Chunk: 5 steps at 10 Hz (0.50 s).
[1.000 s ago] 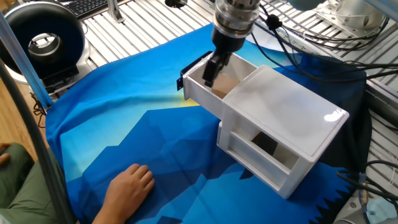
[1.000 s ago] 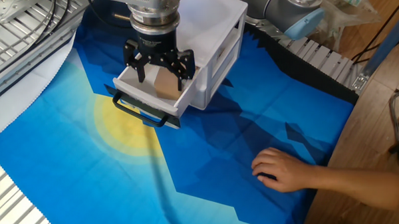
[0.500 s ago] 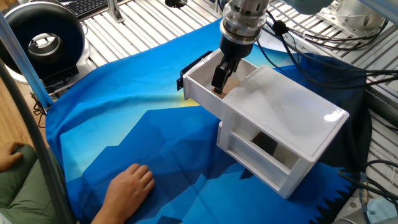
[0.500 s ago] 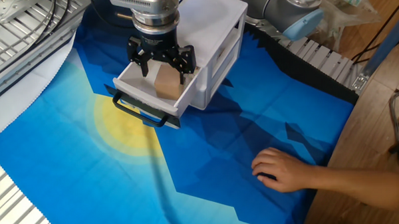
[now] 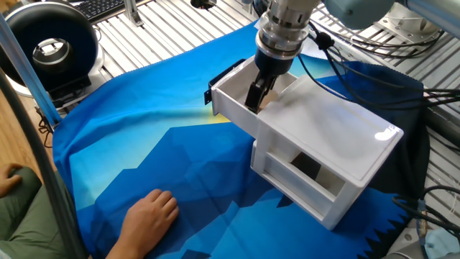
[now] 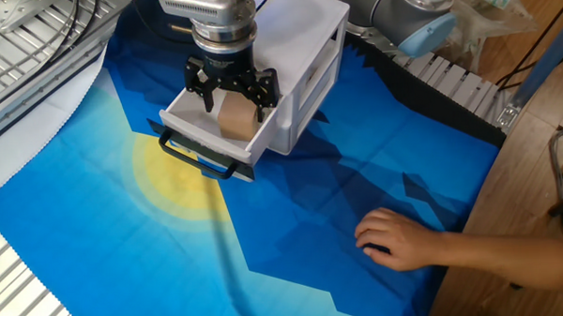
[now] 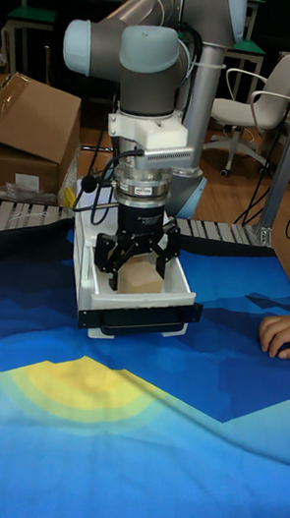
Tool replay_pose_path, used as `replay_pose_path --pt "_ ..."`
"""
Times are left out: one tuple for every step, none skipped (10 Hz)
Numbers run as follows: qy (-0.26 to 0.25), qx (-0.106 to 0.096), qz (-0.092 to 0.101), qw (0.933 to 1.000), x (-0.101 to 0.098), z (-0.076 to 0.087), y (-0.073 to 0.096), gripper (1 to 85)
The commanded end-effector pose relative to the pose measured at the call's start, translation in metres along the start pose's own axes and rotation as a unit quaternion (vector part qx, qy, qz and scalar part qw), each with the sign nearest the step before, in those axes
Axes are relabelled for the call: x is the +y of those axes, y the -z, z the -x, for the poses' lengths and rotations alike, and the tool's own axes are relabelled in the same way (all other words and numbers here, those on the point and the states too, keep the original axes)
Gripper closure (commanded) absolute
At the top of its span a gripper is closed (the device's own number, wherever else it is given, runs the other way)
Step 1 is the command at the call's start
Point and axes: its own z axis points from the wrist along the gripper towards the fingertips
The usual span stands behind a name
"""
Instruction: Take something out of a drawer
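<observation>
We are reaching our gripper (image 6: 231, 92) down into the pulled-out drawer (image 6: 194, 124), fingers spread wide either side of the wooden cube (image 6: 236, 115), which is sitting inside clear of its right wall.

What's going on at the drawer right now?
The gripper is down inside the pulled-out drawer of the white drawer unit, its open fingers straddling the wooden cube. The cube sits on the drawer floor; the fingers do not look closed on it, so nothing is lifted yet. A person's hand rests on the blue cloth, away from the drawer.
</observation>
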Motion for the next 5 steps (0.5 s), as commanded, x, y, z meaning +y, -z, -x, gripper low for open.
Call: replay_pose_path --pt "-0.027 0.019 0.018 0.9993 0.011 -0.009 0.004 26.7" --pt "-0.04 0.014 0.007 0.9991 0.007 -0.005 0.006 42.0" --pt "-0.053 -0.001 0.005 0.9986 0.009 0.003 0.005 50.7" --pt "-0.056 -0.002 -0.002 0.9985 0.008 0.004 0.004 54.0" --pt "-0.059 -0.002 -0.004 0.9982 0.008 0.004 0.004 57.0"
